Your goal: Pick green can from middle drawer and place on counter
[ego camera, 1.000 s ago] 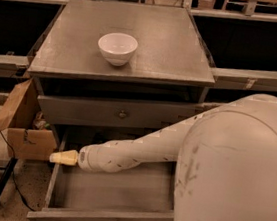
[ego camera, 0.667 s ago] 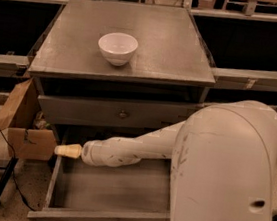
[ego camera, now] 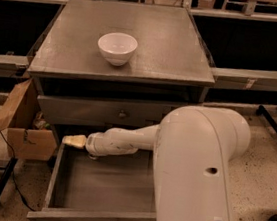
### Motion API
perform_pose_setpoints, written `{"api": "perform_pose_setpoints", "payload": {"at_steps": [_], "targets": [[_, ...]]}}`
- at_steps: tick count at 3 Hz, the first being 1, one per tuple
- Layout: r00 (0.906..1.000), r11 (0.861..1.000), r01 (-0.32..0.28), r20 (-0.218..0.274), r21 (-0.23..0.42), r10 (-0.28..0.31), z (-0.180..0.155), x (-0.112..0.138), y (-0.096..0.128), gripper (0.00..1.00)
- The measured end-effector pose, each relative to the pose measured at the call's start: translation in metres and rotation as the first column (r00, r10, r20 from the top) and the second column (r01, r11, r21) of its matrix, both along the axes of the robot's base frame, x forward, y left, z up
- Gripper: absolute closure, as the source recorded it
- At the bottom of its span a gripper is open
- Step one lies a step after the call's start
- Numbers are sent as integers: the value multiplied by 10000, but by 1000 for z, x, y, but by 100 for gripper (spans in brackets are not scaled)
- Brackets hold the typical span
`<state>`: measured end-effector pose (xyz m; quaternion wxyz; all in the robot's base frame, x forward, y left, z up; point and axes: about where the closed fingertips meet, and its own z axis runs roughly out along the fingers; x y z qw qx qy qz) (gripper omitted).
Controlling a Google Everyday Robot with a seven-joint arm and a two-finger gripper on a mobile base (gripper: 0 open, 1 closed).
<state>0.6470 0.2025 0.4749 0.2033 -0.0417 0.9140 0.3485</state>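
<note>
Gripper (ego camera: pixel 74 141) at the open middle drawer's (ego camera: pixel 103 191) back-left corner
green can not in sight, maybe under the arm (ego camera: pixel 125 140); grip state, can't tell. I'd lift straight up before heading for the counter (ego camera: pixel 161 45)
</note>
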Motion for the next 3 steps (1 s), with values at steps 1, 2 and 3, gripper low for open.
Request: {"api": "perform_pose_setpoints", "payload": {"at_steps": [1,2,3], "targets": [[9997,9999,77,-251,-140,-81,-15,10,13,0],[9958,9960,707,-546,-544,-737,-26,18,18,0],[9831,9799,1591,-717,-1205,-1684,-40,26,2,0]]}}
